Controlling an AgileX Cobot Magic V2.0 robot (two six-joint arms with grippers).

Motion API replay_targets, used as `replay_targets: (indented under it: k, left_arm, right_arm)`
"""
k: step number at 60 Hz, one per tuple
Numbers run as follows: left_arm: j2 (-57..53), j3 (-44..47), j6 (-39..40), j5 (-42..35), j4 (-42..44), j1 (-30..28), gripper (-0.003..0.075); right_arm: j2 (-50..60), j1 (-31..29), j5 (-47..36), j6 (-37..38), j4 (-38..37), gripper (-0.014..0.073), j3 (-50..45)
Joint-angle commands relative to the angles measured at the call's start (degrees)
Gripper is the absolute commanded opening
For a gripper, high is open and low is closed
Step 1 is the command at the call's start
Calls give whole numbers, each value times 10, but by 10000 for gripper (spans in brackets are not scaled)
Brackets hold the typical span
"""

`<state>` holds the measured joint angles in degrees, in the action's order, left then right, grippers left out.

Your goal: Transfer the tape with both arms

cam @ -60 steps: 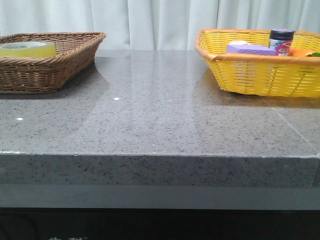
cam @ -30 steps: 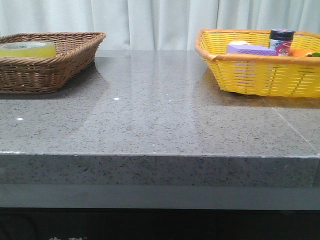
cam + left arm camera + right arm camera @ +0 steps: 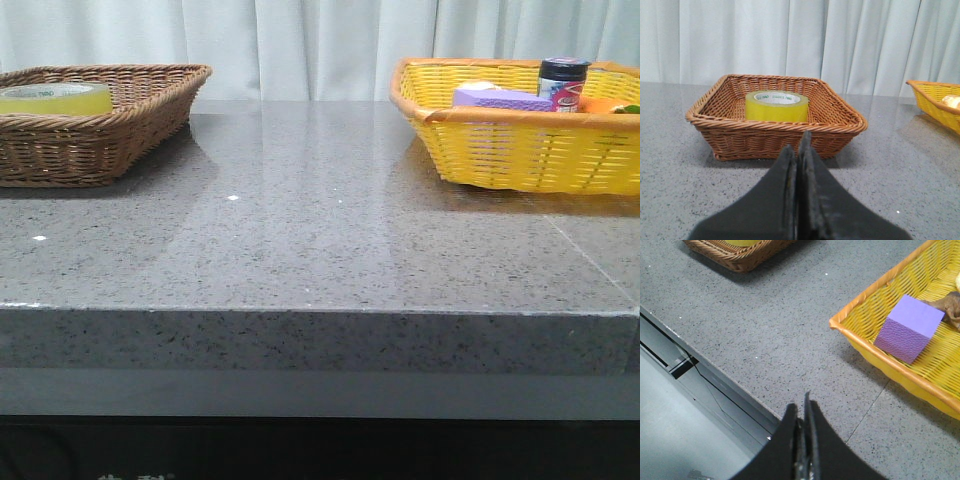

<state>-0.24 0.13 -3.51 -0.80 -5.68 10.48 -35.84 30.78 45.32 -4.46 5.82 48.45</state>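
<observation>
The yellow tape roll [image 3: 56,97] lies flat in the brown wicker basket [image 3: 120,130] at the table's far left. It also shows in the left wrist view [image 3: 776,105], inside the same basket [image 3: 740,135]. My left gripper [image 3: 797,145] is shut and empty, low over the table a short way in front of that basket. My right gripper [image 3: 801,407] is shut and empty, above the table's front edge, apart from the yellow basket [image 3: 875,355]. Neither arm shows in the front view.
The yellow basket [image 3: 520,150] at the far right holds a purple sponge block [image 3: 500,98], a dark-lidded jar [image 3: 563,82] and an orange item [image 3: 605,104]. The purple block also shows in the right wrist view [image 3: 909,327]. The grey stone table [image 3: 320,240] ends in a front edge.
</observation>
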Motion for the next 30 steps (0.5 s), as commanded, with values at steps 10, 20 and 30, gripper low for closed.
replay_targets:
  k: [10,20,30]
  left_arm:
    - [-11,5,-2,-51,-3,-38,-20]
    - [-11,5,-2,-52,-3,-43,-20]
    - [-11,5,-2,-56,-3,-43,-20]
  right_arm:
    - [0,-2,-37,1,2,-68,15]
    - [0,-2,-37,1,2,-68,15]
    - [0,-2,-37,1,2,-68,15]
